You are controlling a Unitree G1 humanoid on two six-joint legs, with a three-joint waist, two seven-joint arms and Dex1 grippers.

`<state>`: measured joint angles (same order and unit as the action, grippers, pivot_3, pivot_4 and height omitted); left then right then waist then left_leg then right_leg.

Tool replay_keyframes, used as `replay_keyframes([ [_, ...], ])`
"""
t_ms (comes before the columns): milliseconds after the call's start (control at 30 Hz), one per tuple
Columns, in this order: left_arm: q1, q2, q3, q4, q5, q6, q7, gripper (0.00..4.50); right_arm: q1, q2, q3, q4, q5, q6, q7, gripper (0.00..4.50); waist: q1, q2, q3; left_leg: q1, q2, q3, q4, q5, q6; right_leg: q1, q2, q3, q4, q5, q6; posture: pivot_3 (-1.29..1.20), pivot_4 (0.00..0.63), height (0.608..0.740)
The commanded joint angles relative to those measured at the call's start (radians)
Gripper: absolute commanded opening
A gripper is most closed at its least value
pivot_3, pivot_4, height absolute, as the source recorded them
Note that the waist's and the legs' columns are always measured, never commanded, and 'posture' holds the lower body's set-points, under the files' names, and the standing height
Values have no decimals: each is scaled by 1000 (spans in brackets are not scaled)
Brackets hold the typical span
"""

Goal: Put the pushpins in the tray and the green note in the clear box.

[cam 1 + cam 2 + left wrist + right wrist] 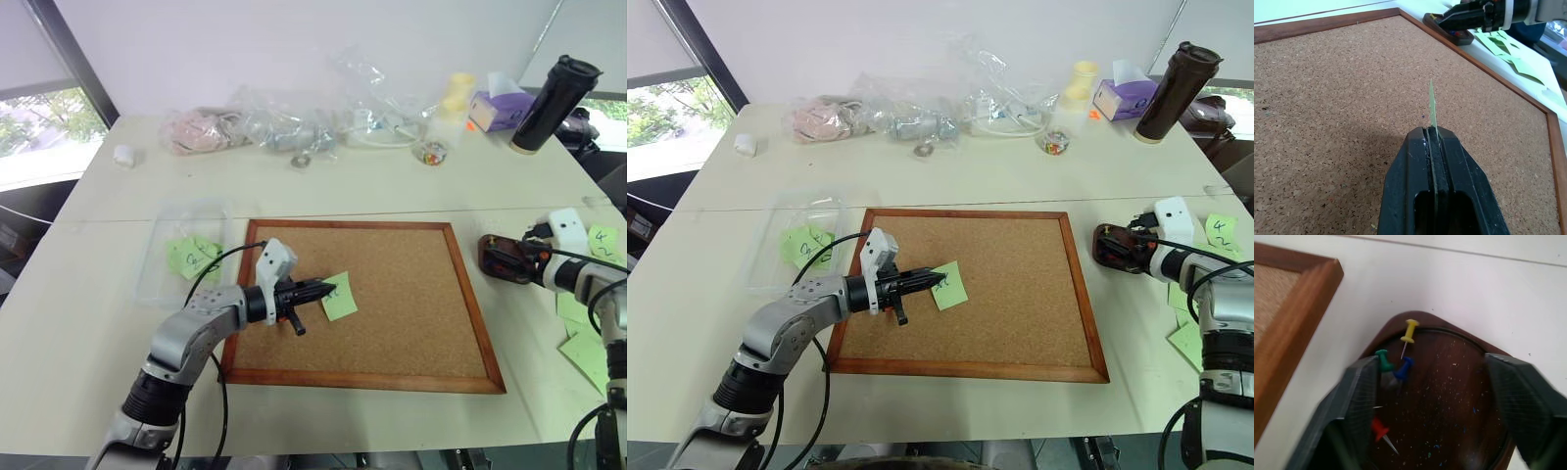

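Above the cork board (411, 313), my left gripper (323, 288) is shut on one edge of the green note (340, 297); the note sticks out edge-on past the fingertips (1433, 108). The clear box (149, 266) lies left of the board with other green notes inside. At the board's right stands the dark brown tray (1459, 401), and my right gripper (1431, 362) hangs open over it, one finger on each side. Yellow (1410, 329), green (1383, 360), blue (1404, 368) and red (1378, 430) pushpins lie in the tray, near one finger.
Clear plastic bags (284, 122), a small jar (432, 152), a tissue box (500, 108) and a black tumbler (554, 103) line the table's far side. Loose green notes (588, 343) lie at the right edge, beyond the tray.
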<state>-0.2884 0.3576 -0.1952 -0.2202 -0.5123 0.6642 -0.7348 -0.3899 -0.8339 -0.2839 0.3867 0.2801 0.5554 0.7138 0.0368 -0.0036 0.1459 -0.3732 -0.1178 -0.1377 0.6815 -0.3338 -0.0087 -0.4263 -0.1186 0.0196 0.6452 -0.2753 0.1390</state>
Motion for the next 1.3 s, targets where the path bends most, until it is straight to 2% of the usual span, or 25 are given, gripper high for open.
replay_keyframes([
  [33,-13,-7,9,-23,0,-19,-4,0,-5,-29,-47,-78,26,12,0,3506,0,0,0,0,0,0,0,0,0,0,0,0,0,0,0,0,150,740],
  [367,-14,-10,14,-29,2,-15,-4,0,9,-63,-95,-304,137,135,66,3506,0,0,0,0,0,0,0,0,0,0,0,0,0,0,0,0,150,740],
  [633,-25,20,24,-66,3,-13,-8,0,60,-63,25,-722,337,266,217,3506,1,0,0,0,1,0,0,0,0,0,0,0,0,0,0,0,150,740],
  [867,-51,45,79,-138,0,-9,32,0,69,-44,150,-833,357,259,241,3506,2,-2,1,-1,0,-1,1,0,0,0,0,0,0,0,0,0,150,740],
  [1033,-108,78,209,-242,-49,41,120,0,46,-30,197,-831,348,240,231,3506,2,-2,2,-1,1,-1,1,0,0,0,0,0,0,0,0,0,150,740],
  [1167,-157,112,358,-259,-99,113,212,0,29,-15,229,-820,338,226,229,3506,2,-2,2,0,1,-1,1,0,0,0,0,0,0,0,0,0,150,740],
  [1300,-118,274,574,-175,-111,130,197,0,-11,10,277,-781,308,199,234,3506,-13,-3,2,0,2,-1,-1,0,0,-2,1,0,1,0,0,0,150,740],
])
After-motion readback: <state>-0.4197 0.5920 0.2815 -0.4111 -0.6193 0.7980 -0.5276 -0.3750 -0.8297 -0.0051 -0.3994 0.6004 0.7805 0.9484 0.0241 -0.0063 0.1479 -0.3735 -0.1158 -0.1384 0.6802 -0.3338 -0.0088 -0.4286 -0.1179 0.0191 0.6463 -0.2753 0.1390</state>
